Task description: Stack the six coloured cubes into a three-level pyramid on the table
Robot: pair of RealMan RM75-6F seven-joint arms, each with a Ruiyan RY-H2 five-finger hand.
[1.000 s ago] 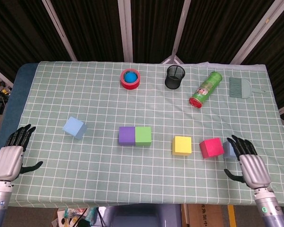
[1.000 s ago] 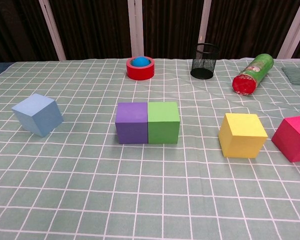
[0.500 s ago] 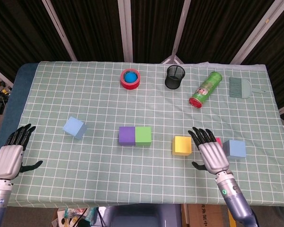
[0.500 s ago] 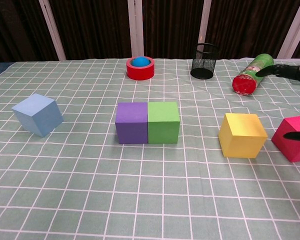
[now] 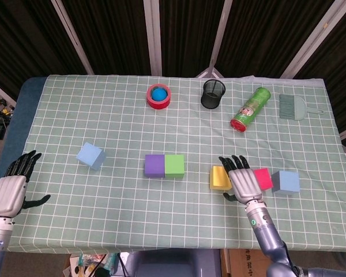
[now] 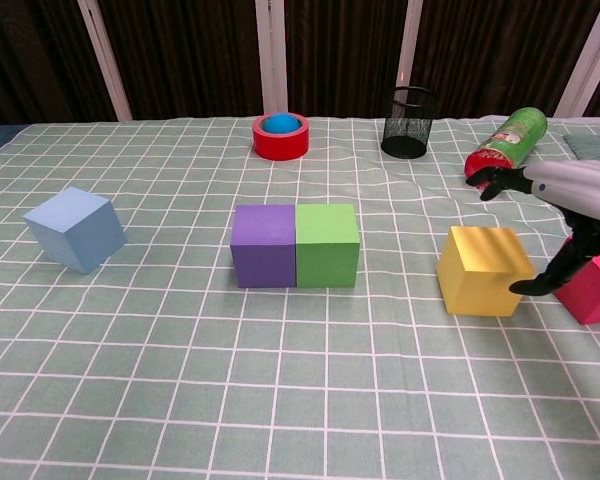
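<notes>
Right hand [image 5: 240,180] over yellow cube [image 5: 219,178], fingers spread, holding nothing; left hand [image 5: 8,191] likewise.

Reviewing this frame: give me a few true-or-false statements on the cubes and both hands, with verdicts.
1. The purple cube touches the green cube. True.
2. A cube is already stacked on another. False: all lie on the table.
3. The right hand hovers by the yellow cube. True.
4. The left hand grips the light blue cube. False: it holds nothing, fingers apart, far from it.
5. The red cube is inside the mesh cup. False: it sits beside the yellow cube.
</notes>
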